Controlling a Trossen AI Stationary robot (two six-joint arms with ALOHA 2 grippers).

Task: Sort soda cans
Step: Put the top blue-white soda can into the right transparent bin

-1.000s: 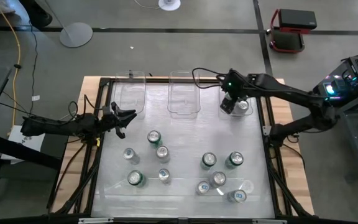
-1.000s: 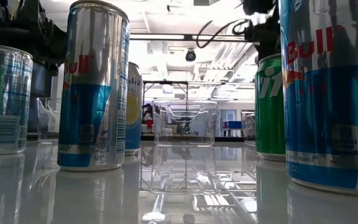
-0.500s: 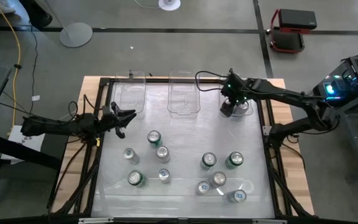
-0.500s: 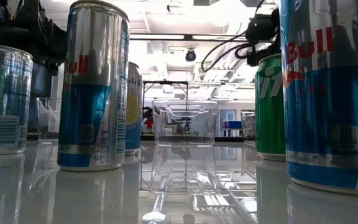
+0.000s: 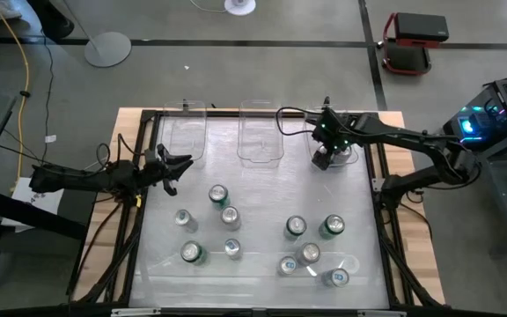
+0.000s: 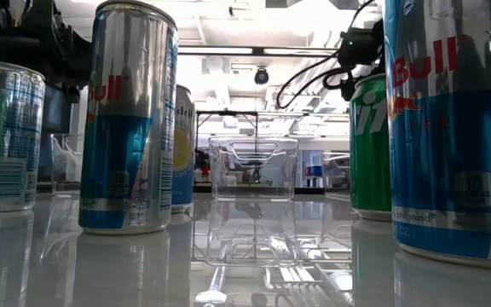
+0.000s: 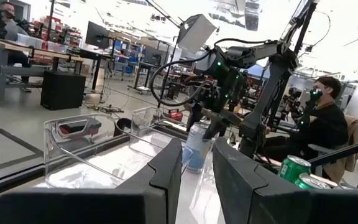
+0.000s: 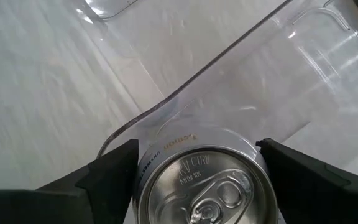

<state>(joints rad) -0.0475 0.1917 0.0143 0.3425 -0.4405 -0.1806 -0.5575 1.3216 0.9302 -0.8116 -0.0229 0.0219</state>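
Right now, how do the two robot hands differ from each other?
The right gripper is at the far right bin, its fingers spread either side of a silver-topped can; the left gripper hangs over the table's left edge, holding nothing. The right fingers stand wide apart; the left fingers sit close together. Both are dark two-finger grippers.

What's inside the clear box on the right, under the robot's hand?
One silver-topped soda can stands in the right clear bin, between the right gripper's open fingers. Its lower body and the bin floor beneath it are hidden.
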